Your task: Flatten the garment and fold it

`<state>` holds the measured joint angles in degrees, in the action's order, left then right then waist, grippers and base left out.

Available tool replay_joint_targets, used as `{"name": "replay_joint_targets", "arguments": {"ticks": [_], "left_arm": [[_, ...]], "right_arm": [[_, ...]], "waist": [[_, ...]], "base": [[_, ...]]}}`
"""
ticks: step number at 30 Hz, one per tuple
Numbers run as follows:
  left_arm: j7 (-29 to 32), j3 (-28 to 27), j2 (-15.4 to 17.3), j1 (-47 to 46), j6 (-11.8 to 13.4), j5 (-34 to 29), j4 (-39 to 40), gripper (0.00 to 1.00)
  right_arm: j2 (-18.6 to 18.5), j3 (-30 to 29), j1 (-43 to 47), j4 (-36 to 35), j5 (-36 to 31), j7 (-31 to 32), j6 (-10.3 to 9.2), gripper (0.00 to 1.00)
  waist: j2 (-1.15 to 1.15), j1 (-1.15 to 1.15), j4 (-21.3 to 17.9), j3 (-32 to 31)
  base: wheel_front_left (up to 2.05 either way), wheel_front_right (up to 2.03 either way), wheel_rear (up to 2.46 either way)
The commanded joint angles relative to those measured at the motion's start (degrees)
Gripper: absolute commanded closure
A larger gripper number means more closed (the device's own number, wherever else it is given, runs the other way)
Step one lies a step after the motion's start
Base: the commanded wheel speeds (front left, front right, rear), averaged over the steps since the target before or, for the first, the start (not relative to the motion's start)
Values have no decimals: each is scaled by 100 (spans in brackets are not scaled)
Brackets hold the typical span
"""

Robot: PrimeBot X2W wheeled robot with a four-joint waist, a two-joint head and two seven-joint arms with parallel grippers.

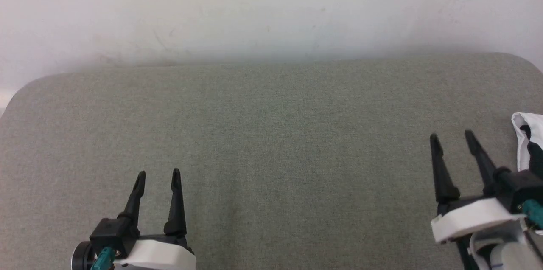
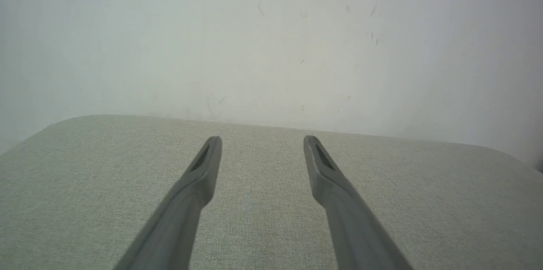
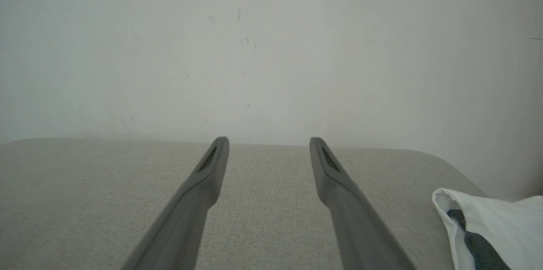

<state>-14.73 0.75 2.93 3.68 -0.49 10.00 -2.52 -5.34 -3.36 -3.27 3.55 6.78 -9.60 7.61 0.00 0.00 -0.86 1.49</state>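
Observation:
A bunched bit of the garment (image 1: 529, 140), white cloth with a black part, lies at the far right edge of the grey-green fabric surface (image 1: 271, 134). The right wrist view has the garment (image 3: 496, 227) at its lower right corner, to the right of my fingers. My right gripper (image 1: 452, 137) stands open just left of it, not touching, with nothing between its fingers (image 3: 339, 176). My left gripper (image 1: 158, 173) is open at the lower left over bare fabric, its fingers (image 2: 203, 172) apart and holding nothing. The chest print is hidden.
A pale wall (image 1: 271, 11) rises right behind the surface's far edge. The surface has rounded back corners (image 1: 25, 87). Bare fabric stretches between the two grippers.

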Motion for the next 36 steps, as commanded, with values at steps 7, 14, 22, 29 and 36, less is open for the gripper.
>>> {"name": "replay_joint_targets", "arguments": {"ticks": [7,14,22,29,36], "left_arm": [[-27,109,-5,164,-20,-96,-28,0],[-27,150,-5,167,-6,-180,8,0],[-27,185,-5,174,36,-197,69,0],[-27,218,-5,194,45,-151,112,0],[33,213,0,106,4,-150,97,100]], "right_arm": [[114,238,529,8,-396,-30,-12,0],[181,245,550,43,-447,-80,-12,0],[209,206,541,49,-479,-108,-12,0],[222,200,533,-1,-491,-109,-12,0],[199,202,502,18,-457,-49,1,100]], "waist": [[0,0,53,23],[0,0,43,11],[0,0,51,-6],[0,0,73,-26],[0,1,75,-28]], "base": [[0,0,0],[0,0,0],[0,0,0],[0,0,0],[0,0,0]]}}
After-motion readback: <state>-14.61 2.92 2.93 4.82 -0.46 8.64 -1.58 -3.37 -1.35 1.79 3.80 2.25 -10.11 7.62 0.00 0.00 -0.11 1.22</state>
